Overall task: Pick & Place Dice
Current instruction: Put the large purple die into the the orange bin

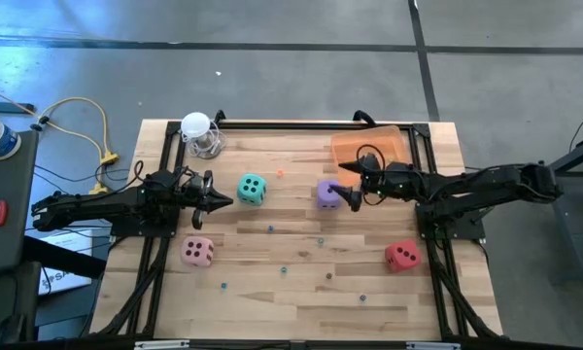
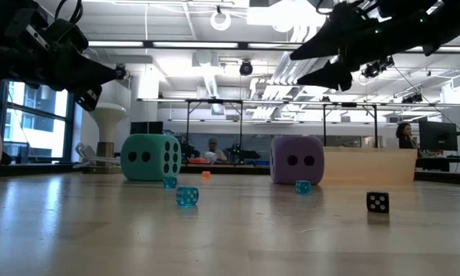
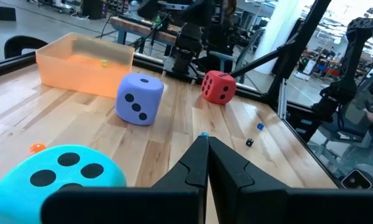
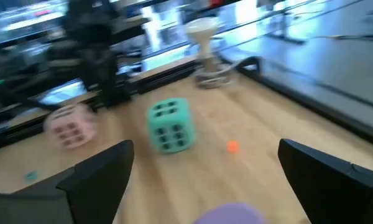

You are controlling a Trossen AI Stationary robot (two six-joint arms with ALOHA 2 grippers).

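Hovering over purple die (image 1: 328, 192), right end effector (image 1: 351, 182) spread.

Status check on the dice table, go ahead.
Right gripper open, over the purple die, nothing held. Left gripper shut, empty, beside the teal die. Pink die and red die untouched. Path clear.

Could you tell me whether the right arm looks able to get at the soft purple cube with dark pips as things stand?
Probably yes. The right gripper stands open right beside the soft purple cube with dark pips, and nothing shows between them; the orange plastic bin lies behind, off that path.
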